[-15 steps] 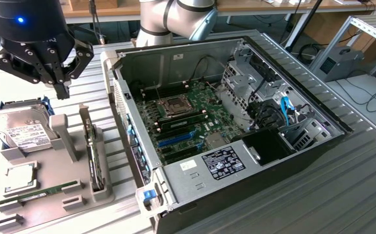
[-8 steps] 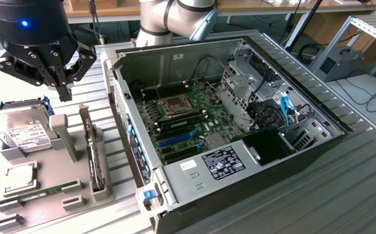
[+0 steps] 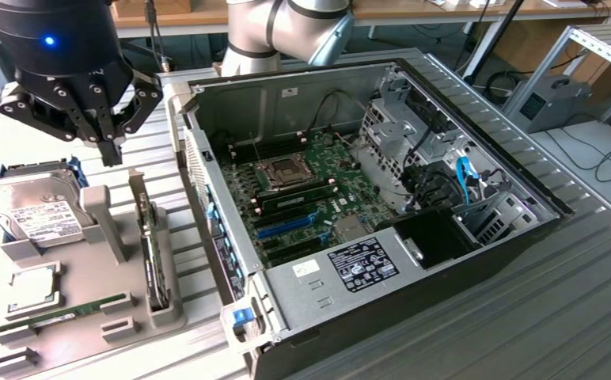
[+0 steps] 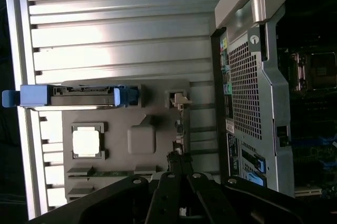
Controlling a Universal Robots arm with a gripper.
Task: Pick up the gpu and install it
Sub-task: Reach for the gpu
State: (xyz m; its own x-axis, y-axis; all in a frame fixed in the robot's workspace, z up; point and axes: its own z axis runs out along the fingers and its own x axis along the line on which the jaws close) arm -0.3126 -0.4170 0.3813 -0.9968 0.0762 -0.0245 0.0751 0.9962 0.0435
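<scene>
Here, claw (image 3: pixel 111 150) pinched shut, empty, hovering over the gpu (image 3: pixel 156 269) in grey tray (image 3: pixel 168 315)

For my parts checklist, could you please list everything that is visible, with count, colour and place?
gpu: one, black and green, standing on edge in the tray, on the side towards the case.
hard drive: one, silver, white label, blue carrier, at the tray's far end.
processor chip: one, silver, in the tray.
RAM stick: one, green, lying at the tray's near end.
tray: one, grey, at the exterior view's left.
computer case: one, black and silver, open, centre.
motherboard: one, green, inside the case.
table: one, silver slats.
arm: one, silver-grey, behind the case.
pincer: one, black, shut, empty, above the tray.
</scene>
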